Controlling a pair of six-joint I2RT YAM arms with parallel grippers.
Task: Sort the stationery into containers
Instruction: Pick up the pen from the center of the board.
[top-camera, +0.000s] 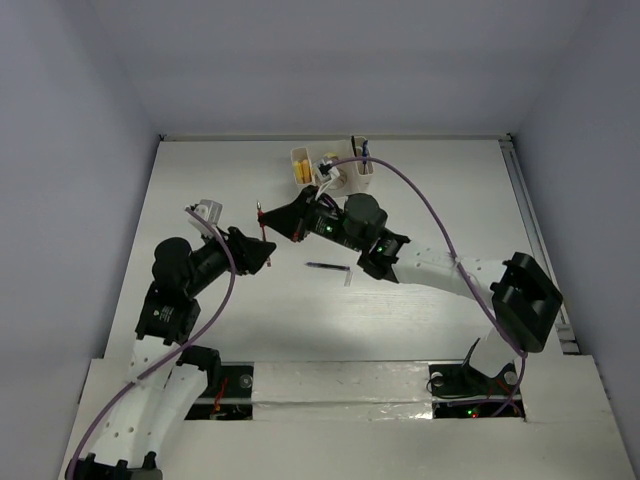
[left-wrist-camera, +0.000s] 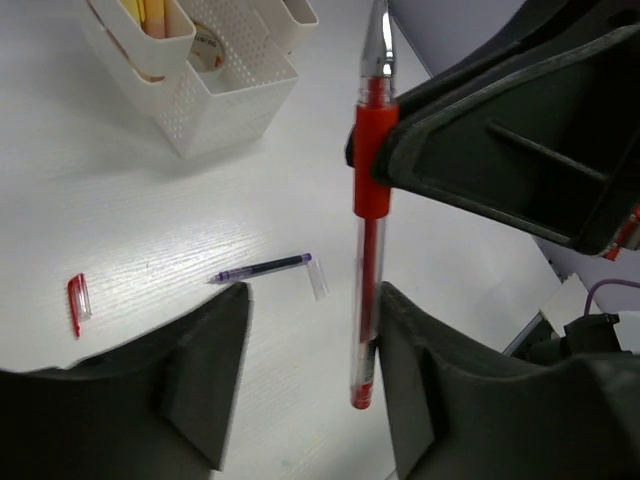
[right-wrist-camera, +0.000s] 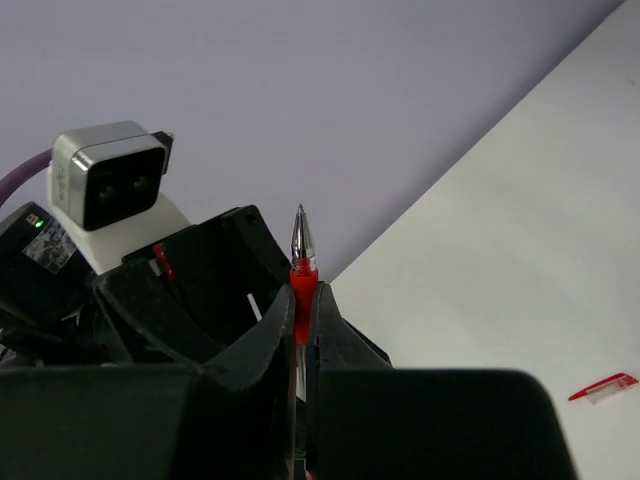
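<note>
Here, above the white table (top-camera: 470, 190), right jaws clench red pen (left-wrist-camera: 371, 160), left jaws gape.

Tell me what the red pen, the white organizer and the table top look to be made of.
The red pen has a clear, glossy plastic barrel, with the ink tube showing through. Its red grip looks rubbery and its shiny tip is likely metal. The white organizer looks like matte moulded plastic, its walls covered in a fine grid of dots. The table top is white with faint wood grain, probably laminate or painted board.
</note>
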